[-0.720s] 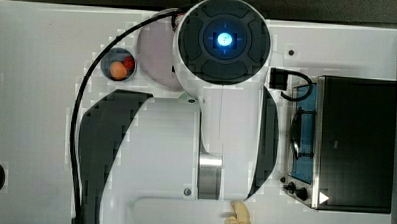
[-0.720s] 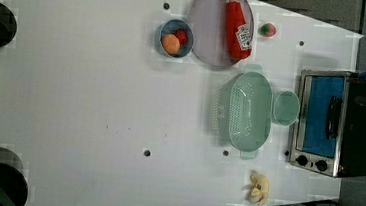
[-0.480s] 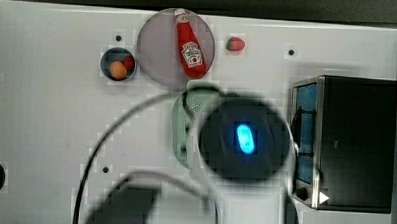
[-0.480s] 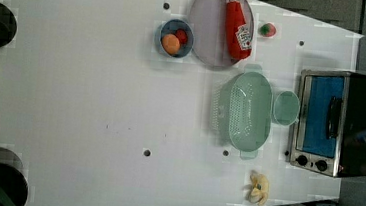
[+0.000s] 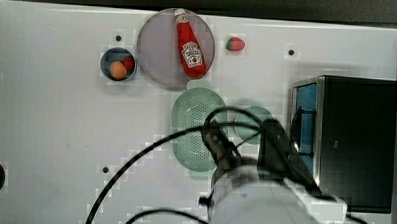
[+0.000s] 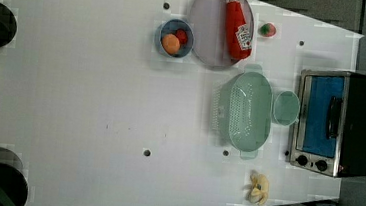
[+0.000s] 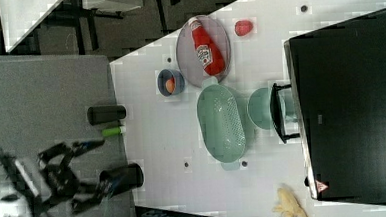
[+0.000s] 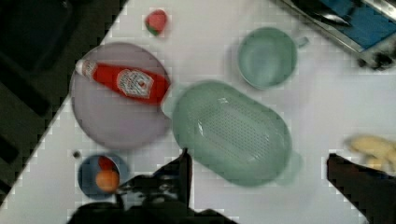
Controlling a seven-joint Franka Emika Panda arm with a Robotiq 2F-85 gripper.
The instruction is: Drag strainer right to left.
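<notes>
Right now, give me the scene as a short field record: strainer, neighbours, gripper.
strainer: pale green oval, upright on the table, nothing in it
mug: at the strainer's side, between it and the toaster oven
plate: by one strainer handle, ketchup bottle lying on it
bowl: blue, holds small fruit
banana: near the table edge
gripper: open, above the strainer, holding nothing
</notes>
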